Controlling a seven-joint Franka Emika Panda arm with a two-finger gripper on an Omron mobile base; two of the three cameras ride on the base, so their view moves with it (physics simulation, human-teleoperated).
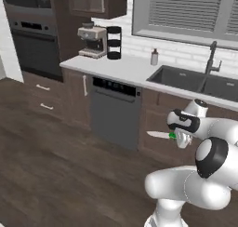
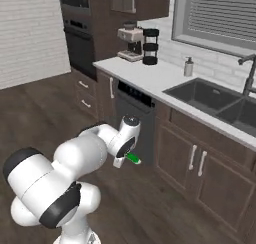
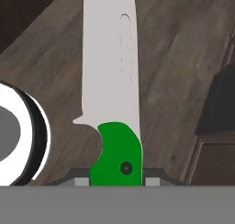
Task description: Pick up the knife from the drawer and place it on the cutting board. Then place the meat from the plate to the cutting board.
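Observation:
My gripper [image 1: 180,138] is shut on the green handle of the knife [image 1: 162,135] and holds it in the air in front of the lower cabinets, below counter height. The silver blade lies roughly level and points left in the left base view. From the right base camera the green handle [image 2: 133,158] sticks out of the gripper [image 2: 122,160]. In the hand view the knife [image 3: 110,71] runs straight up from the gripper [image 3: 116,177], over the wood floor. The cutting board, plate and meat are out of view.
A white counter [image 1: 125,68] carries a coffee machine [image 1: 93,40], a dark canister [image 1: 114,42] and a soap bottle [image 1: 154,57]. To their right is a dark sink [image 1: 186,79]. A dishwasher [image 1: 114,112] sits under the counter and a wall oven [image 1: 35,40] stands at the left. Open wood floor [image 1: 56,175] lies in front.

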